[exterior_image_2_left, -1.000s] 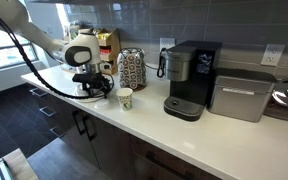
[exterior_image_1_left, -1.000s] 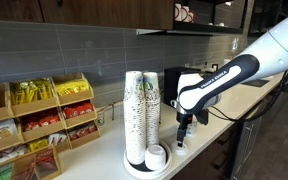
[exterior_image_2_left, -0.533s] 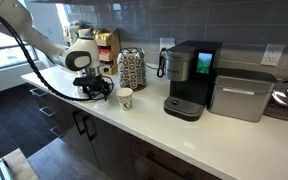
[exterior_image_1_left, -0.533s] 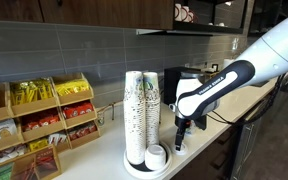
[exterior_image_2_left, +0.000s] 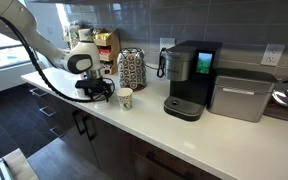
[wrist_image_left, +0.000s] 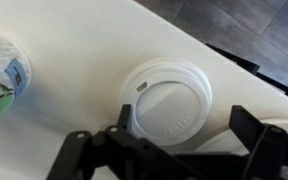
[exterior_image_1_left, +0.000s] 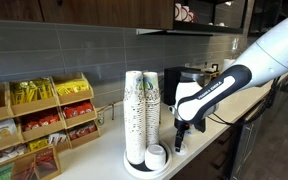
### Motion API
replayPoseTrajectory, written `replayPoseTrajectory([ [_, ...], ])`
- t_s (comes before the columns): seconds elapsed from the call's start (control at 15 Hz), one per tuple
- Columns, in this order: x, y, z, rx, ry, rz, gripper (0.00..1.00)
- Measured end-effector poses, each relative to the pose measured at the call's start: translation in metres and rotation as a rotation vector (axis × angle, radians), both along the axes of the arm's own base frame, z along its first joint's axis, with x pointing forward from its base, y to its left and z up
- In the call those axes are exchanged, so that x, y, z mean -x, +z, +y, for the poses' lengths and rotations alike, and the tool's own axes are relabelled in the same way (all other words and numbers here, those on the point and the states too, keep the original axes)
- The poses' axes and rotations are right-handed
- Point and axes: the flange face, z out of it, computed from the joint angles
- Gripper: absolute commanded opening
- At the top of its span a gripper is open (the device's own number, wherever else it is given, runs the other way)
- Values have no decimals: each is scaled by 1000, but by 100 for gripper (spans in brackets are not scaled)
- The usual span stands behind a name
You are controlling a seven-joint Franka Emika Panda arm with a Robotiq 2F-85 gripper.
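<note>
Hand point(wrist_image_left: 169, 142) above lid point(wrist_image_left: 170, 100) beside counter edge point(wrist_image_left: 199, 52)

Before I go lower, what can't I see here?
Wrist view: the pincer covers the near edge of the lid; the lid's raised lettering is too blurred to read.
Wrist view: the paper cup is cut off by the left edge.
Both exterior views: the lid barely shows, and the height of the pincer above the counter is too small to judge.

grey tiled wall point(exterior_image_2_left: 234, 25), white countertop point(exterior_image_2_left: 214, 135), dark cabinets point(exterior_image_2_left: 104, 140)
</note>
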Motion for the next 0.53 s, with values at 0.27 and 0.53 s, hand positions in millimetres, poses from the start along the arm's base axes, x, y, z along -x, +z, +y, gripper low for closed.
replayPoseTrajectory([
  [0.27, -2, -4, 0, 18, 4, -14, 100],
  [0.53, -3, -7, -1, 39, 5, -17, 100],
])
